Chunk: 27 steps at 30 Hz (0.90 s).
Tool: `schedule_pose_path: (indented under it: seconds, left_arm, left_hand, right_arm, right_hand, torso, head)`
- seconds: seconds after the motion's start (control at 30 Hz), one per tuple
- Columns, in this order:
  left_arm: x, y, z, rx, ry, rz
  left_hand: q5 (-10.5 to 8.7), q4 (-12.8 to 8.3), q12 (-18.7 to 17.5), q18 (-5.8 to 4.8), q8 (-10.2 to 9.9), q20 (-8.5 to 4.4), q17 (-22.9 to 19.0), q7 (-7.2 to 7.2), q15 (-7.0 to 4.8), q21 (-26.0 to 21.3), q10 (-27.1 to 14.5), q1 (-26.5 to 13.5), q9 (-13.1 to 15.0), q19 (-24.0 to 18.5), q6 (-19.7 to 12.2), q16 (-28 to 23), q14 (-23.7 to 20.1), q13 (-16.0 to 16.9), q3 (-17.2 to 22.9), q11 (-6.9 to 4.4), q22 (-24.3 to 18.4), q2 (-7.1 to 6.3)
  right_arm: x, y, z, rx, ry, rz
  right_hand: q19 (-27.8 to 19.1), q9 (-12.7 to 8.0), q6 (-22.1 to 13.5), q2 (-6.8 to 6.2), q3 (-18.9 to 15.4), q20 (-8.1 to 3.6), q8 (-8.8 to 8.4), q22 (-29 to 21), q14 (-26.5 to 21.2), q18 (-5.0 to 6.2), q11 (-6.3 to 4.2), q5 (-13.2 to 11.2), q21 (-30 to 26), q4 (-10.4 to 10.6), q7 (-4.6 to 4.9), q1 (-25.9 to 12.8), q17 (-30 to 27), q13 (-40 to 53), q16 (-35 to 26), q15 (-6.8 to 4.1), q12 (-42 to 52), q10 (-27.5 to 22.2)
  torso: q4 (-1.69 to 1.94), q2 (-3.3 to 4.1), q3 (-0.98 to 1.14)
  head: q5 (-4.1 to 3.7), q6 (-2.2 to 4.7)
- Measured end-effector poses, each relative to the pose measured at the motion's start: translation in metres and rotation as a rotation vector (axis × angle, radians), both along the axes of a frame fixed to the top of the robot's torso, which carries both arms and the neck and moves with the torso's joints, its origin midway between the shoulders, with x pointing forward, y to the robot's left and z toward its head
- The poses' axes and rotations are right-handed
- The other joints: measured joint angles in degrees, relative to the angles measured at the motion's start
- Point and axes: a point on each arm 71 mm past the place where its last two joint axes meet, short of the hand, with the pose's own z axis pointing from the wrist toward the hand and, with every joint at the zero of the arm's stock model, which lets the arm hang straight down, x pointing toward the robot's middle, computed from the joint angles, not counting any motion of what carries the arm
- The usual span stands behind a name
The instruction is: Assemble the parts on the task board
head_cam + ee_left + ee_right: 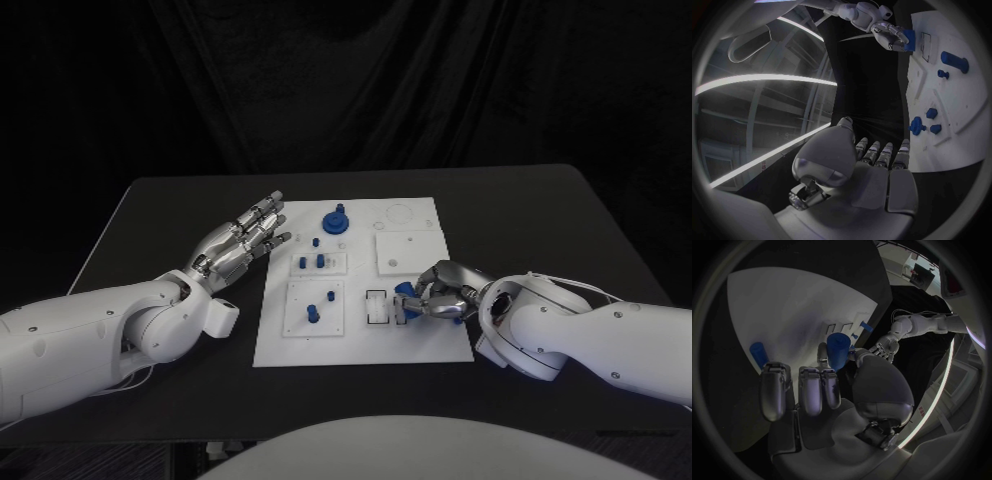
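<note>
The white task board (361, 345) lies mid-table. My right hand (440, 295) hovers over its near right part and pinches a blue part (408, 292); in the right wrist view that blue cylinder (837, 350) sits between thumb and fingers above the board (786, 305). My left hand (245, 240) is held flat with fingers stretched apart just off the board's left edge, holding nothing. A blue gear-like part (336, 222) stands near the far edge, and small blue pegs (310, 262) (312, 314) stand in the left insets. The left wrist view shows my left hand (873, 170) beside the board (967, 105).
The black table (173, 210) extends around the board, with bare surface at the far left and far right. A white inset square (407, 252) lies on the board's right side. One more blue part (759, 354) rests on the board beyond my right hand's fingers.
</note>
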Motion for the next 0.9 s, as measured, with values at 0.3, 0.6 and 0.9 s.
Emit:
schedule_pose_path:
  seconds: [0.3,0.6,0.9]
  left_arm:
    - [0.000,-0.002,0.000,-0.003,0.001,-0.006]
    - [0.000,-0.002,-0.002,-0.004,0.005,-0.007]
    - [-0.003,-0.002,-0.005,-0.007,0.013,-0.011]
  left_hand:
    - [0.00,0.2,0.0,0.00,0.0,0.20,0.0,0.56,0.33,0.0,0.0,0.2,0.1,0.2,0.1,0.0,-0.1,0.0,0.2,0.40,0.0,-0.23]
    - [0.00,0.0,0.0,0.00,0.0,0.20,0.0,0.77,0.61,0.2,0.0,0.2,0.1,0.2,0.3,0.0,-0.2,0.0,0.3,0.40,0.0,-0.23]
    - [0.22,0.0,0.0,0.00,0.0,0.20,0.0,1.65,0.82,0.2,0.5,0.5,0.2,0.2,0.8,0.0,0.0,0.1,0.8,0.93,0.0,0.00]
  right_arm:
    - [0.003,0.014,-0.001,0.002,-0.006,0.027]
    - [0.004,0.022,-0.002,-0.003,-0.016,0.049]
    - [0.005,0.030,-0.002,-0.007,-0.019,0.070]
  right_hand:
    - [0.0,-0.6,-0.4,-0.16,1.4,0.00,-1.18,0.0,0.0,0.00,0.25,-1.2,-0.8,-1.4,-0.02,-0.4,0.0,0.0,-0.5,0.00,0.0,-0.2]
    - [0.0,-1.6,-1.0,0.24,3.6,0.00,-2.68,0.0,0.0,0.00,0.49,-4.7,-1.6,-3.6,0.19,-1.3,0.0,0.0,-0.8,0.44,0.0,-0.4]
    - [-0.2,-2.5,-1.0,0.45,5.5,0.21,-3.88,0.0,0.0,0.00,0.66,-8.7,-2.8,-5.5,0.41,-2.4,0.0,0.0,-1.3,0.85,0.0,-0.2]
  torso:
    - [0.03,0.03,-0.02]
    - [0.04,0.05,-0.02]
    - [0.02,0.03,-0.01]
  head:
    - [0.03,0.00]
    - [0.46,0.00]
    - [0.54,0.00]
